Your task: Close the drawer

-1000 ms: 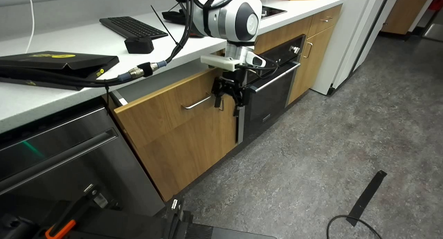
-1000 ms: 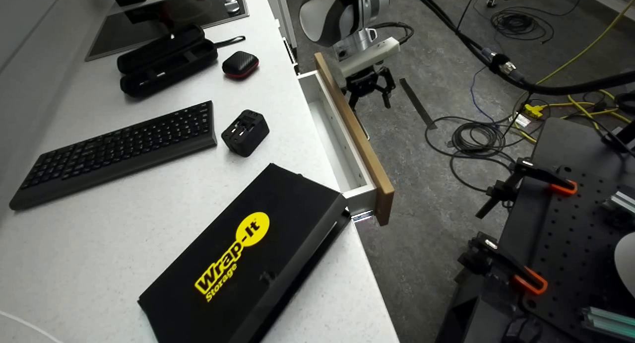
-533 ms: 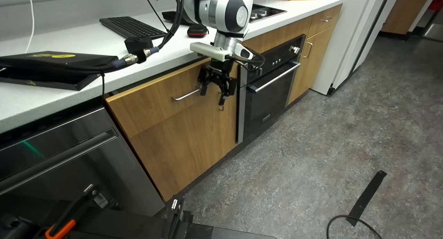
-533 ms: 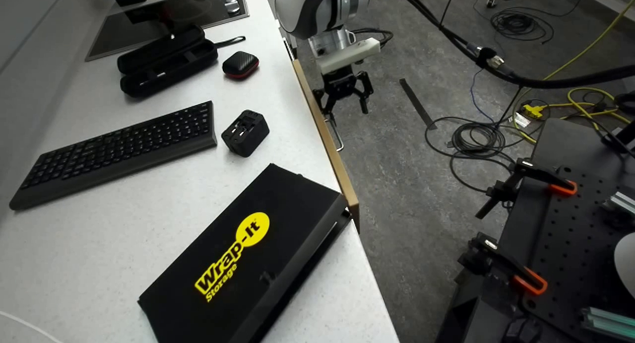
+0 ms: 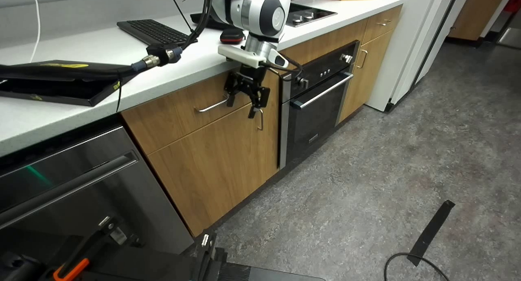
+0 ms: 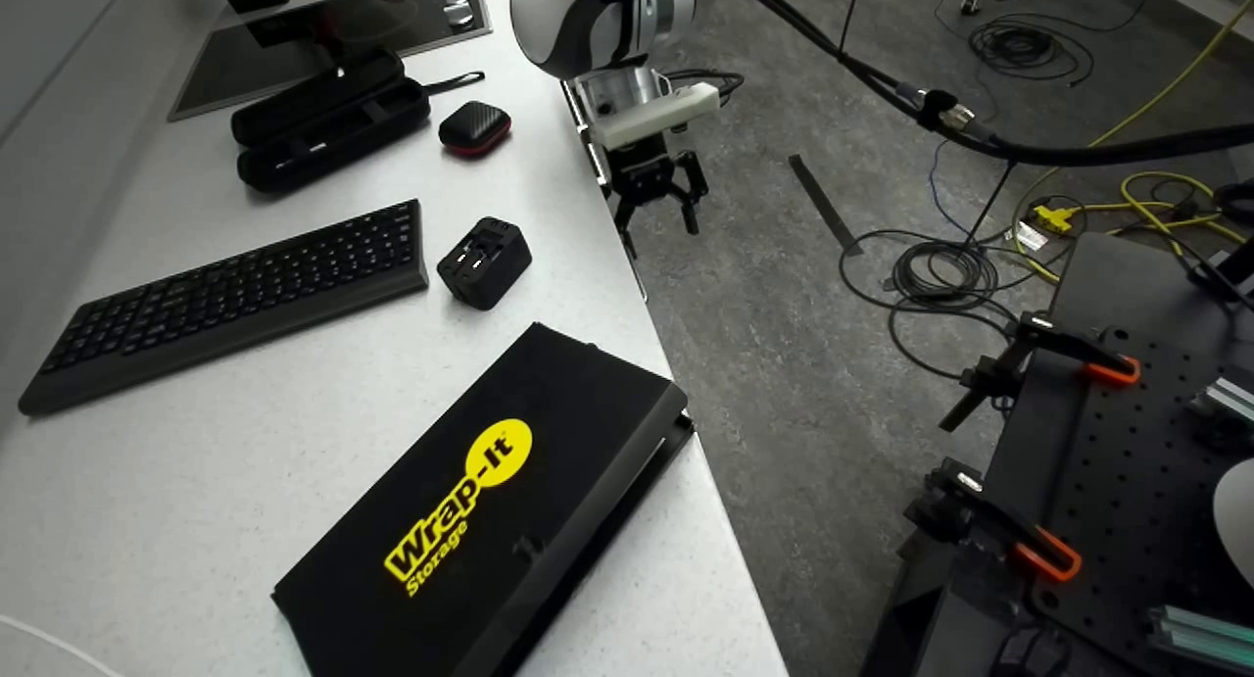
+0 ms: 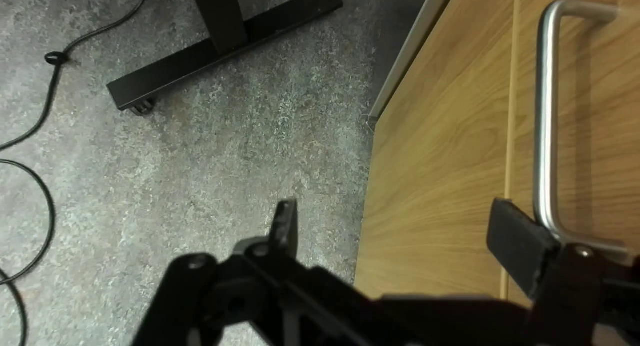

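The drawer [image 5: 158, 122] has a light oak front and a slim silver bar handle [image 5: 212, 106]. In an exterior view its front sits flush over the cabinet door below, and its white inner box is hidden. In an exterior view only a bit of the handle [image 6: 642, 285] shows past the counter edge. In the wrist view the drawer front [image 7: 610, 150] and handle [image 7: 546, 115] are at the right. My gripper [image 5: 241, 107] is open and empty, fingers pointing down, at the handle's oven-side end. In the wrist view [image 7: 395, 211], one finger is close beside or touching the handle's end.
The white counter [image 6: 588, 383] overhangs the drawer. On it are a black box [image 6: 509, 501], a keyboard [image 6: 235, 285] and small black cases. The black oven [image 5: 321, 102] and a cabinet door handle [image 5: 261, 120] are near the gripper. A steel dishwasher [image 5: 93, 183] stands beside the drawer.
The drawer has slid inward from clearly pulled out to flush with the cabinet. My gripper has moved toward the counter along with it and stayed open.
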